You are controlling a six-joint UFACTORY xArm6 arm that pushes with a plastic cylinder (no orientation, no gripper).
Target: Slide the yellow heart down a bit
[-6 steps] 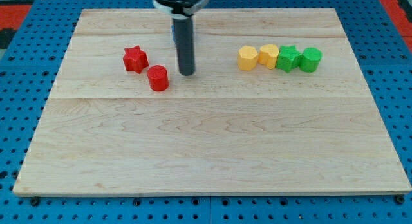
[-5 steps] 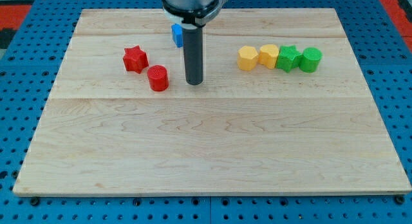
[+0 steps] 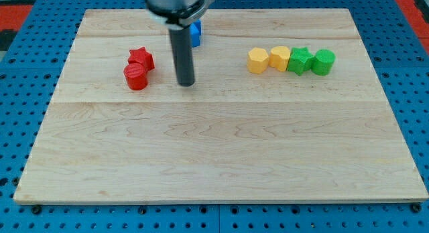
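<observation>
Two yellow blocks sit at the board's upper right. The right one [image 3: 280,57] looks like the yellow heart; the left one [image 3: 257,60] looks like a hexagon. They touch each other, and the heart touches a green star [image 3: 301,60] on its right. My tip [image 3: 186,84] rests on the board well to the left of the yellow blocks, touching no block. It stands to the right of a red cylinder [image 3: 136,77].
A green cylinder [image 3: 324,61] ends the row at the right. A red star [image 3: 141,57] touches the red cylinder from above. A blue block [image 3: 196,33] is partly hidden behind the rod near the view's top.
The red cylinder has slid left and now sits against the red star. My tip has moved left after first going right. The yellow and green blocks have not moved.
</observation>
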